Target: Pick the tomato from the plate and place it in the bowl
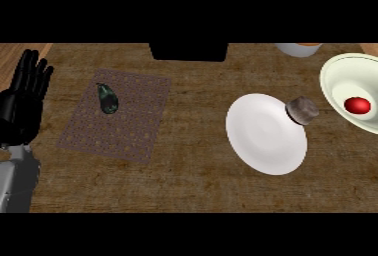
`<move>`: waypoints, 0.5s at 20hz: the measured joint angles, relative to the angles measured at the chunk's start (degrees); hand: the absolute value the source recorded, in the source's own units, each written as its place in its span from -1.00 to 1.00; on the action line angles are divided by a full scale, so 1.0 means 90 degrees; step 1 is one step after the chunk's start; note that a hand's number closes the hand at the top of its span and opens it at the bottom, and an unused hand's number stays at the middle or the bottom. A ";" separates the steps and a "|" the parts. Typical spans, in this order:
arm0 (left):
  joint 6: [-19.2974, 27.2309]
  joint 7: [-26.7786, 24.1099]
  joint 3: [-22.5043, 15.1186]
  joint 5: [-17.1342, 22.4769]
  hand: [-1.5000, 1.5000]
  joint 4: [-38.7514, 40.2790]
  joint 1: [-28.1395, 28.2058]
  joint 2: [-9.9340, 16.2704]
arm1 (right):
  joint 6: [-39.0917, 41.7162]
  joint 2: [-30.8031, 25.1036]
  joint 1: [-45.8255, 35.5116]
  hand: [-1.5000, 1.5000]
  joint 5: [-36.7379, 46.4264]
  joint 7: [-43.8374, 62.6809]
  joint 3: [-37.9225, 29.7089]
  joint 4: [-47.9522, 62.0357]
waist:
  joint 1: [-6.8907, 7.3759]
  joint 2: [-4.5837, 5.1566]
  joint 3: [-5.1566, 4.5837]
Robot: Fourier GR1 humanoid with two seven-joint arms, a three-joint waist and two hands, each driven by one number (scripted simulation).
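Note:
A small red tomato (357, 105) lies inside the pale green bowl (341, 80) at the right edge of the head view. To the bowl's left sits a white plate (264, 135) with nothing on its face. A brown-grey lump like a mushroom (302, 110) rests on the plate's upper right rim. My left hand (22, 102) stands at the far left edge, fingers straight and pointing up, holding nothing and far from the plate and bowl. My right hand does not show.
A brown woven mat (125, 130) lies left of centre with a dark green eggplant-like vegetable (108, 98) on its upper part. A black box (188, 51) and a white cup (298, 49) stand along the far edge. Bare wooden counter lies between mat and plate.

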 measured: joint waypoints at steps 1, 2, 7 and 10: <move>0.0022 0.0059 -0.0013 -0.0003 0.00 -0.0029 -0.0049 -0.0004 | -0.0049 -0.0078 -0.0014 -1.00 -0.0114 0.0026 -0.0129 0.0025 | 0.0011 0.0008 0.0003; -0.0006 0.0034 0.0004 0.0005 0.00 -0.0005 -0.0032 0.0017 | -0.0052 -0.0208 0.0012 -1.00 -0.0226 0.0042 -0.0256 0.0053 | 0.0004 0.0011 0.0003; 0.0020 0.0034 -0.0015 -0.0014 0.00 -0.0064 -0.0003 -0.0016 | 0.0158 -0.0811 0.0269 -1.00 -0.0704 0.0137 -0.0788 0.0254 | -0.0001 0.0037 0.0015; 0.0022 0.0046 0.0011 -0.0008 0.00 -0.0062 -0.0021 0.0005 | 0.0355 -0.1055 0.0521 -1.00 -0.0950 0.0050 -0.1051 0.0342 | -0.0013 0.0049 0.0026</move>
